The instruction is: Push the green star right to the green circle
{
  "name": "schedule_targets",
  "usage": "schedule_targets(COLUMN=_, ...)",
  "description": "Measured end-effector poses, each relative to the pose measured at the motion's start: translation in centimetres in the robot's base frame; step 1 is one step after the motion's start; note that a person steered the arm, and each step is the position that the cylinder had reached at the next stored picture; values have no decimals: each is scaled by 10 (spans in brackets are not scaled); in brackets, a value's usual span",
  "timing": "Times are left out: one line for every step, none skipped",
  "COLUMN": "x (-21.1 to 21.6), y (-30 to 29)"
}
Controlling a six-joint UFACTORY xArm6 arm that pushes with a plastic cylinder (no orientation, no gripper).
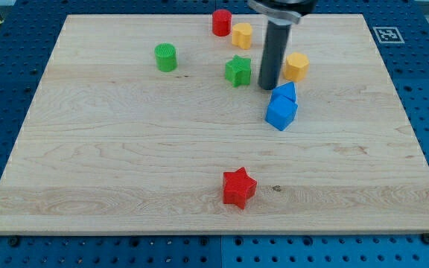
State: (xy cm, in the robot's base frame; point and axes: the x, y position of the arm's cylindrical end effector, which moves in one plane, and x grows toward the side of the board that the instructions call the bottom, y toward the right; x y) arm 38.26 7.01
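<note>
The green star [237, 71] lies on the wooden board [125, 164] near the view's top centre. The green circle [166, 57] stands to its left, well apart from it. My tip [267, 88] rests on the board just right of the green star, with a small gap between them. The rod rises to the view's top edge.
A red cylinder [221, 22] and a yellow block [242, 35] sit above the star. A yellow hexagon [296, 66] is right of the rod. Two blue blocks [281, 106] touch each other just below right of the tip. A red star [238, 187] lies near the bottom.
</note>
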Motion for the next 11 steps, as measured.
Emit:
schedule_targets(x=-6, y=-34)
schedule_targets(x=-5, y=-35)
schedule_targets(x=-5, y=-25)
schedule_targets(x=-22, y=-25)
schedule_targets(x=-28, y=-25)
schedule_targets(x=-28, y=-39)
schedule_targets(x=-34, y=-76)
schedule_targets(x=-37, y=-105)
schedule_targets(x=-37, y=-138)
schedule_targets(x=-37, y=-144)
schedule_targets(x=-37, y=-98)
